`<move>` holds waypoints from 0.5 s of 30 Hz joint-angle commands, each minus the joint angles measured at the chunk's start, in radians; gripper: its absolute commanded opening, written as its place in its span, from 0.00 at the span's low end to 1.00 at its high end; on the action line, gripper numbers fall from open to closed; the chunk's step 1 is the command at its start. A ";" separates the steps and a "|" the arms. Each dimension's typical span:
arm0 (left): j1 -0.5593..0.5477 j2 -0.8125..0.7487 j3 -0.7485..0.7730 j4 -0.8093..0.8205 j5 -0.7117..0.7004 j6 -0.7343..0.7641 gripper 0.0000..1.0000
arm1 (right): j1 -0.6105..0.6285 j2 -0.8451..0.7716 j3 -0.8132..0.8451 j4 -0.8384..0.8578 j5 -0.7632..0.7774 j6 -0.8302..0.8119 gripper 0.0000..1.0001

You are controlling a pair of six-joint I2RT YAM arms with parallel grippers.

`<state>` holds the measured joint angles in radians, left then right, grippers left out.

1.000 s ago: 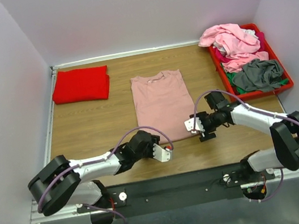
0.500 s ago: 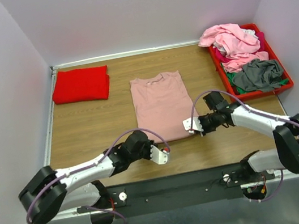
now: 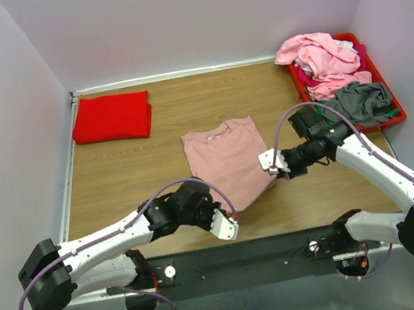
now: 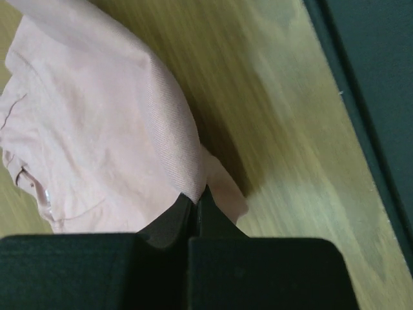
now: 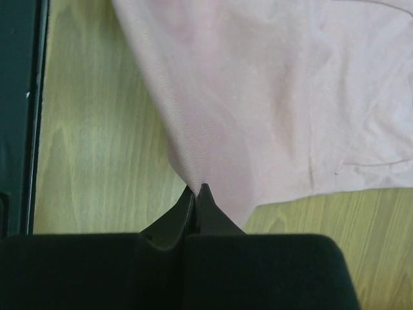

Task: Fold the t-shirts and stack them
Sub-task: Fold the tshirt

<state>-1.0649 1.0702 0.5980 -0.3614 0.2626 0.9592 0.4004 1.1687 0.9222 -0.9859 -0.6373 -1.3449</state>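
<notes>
A dusty-pink t-shirt (image 3: pixel 228 159) lies in the middle of the table, its near hem lifted and drawn in. My left gripper (image 3: pixel 227 227) is shut on the hem's left corner; the wrist view shows pink fabric (image 4: pixel 122 129) pinched at the tips of the gripper (image 4: pixel 195 192). On the hem's right corner my right gripper (image 3: pixel 270 163) is shut too, cloth (image 5: pixel 258 97) hanging from the gripper's tips (image 5: pixel 197 189). A folded bright red t-shirt (image 3: pixel 112 117) rests at the far left. More t-shirts, light pink (image 3: pixel 318 57) and grey (image 3: pixel 357 103), are heaped in the bin.
A rigid red plastic bin (image 3: pixel 316 114) stands at the far right against the wall. White walls close in the table on three sides. A black rail (image 3: pixel 240 257) runs along the near edge between the arm bases.
Both grippers have shut on the pink t-shirt's near hem corners and lifted them. The right one has risen and moved away from me; the shirt's lower part has narrowed and skewed.
</notes>
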 commanded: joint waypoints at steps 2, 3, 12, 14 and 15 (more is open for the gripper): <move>0.133 0.023 0.023 0.071 0.004 0.076 0.00 | -0.017 0.097 0.075 0.114 0.056 0.165 0.00; 0.163 0.068 0.043 0.084 0.009 0.091 0.00 | -0.027 0.153 0.092 0.166 0.068 0.206 0.01; 0.483 0.241 0.204 0.396 0.053 0.141 0.00 | -0.118 0.509 0.427 0.383 0.129 0.392 0.00; 0.531 0.287 0.235 0.484 0.043 0.127 0.00 | -0.127 0.606 0.492 0.418 0.129 0.435 0.00; 0.551 0.334 0.264 0.505 0.038 0.116 0.00 | -0.127 0.638 0.554 0.455 0.143 0.479 0.00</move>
<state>-0.5720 1.3251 0.7921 -0.0422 0.2821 1.0767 0.2871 1.7039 1.3510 -0.6823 -0.5404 -1.0077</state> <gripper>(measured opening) 0.017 0.012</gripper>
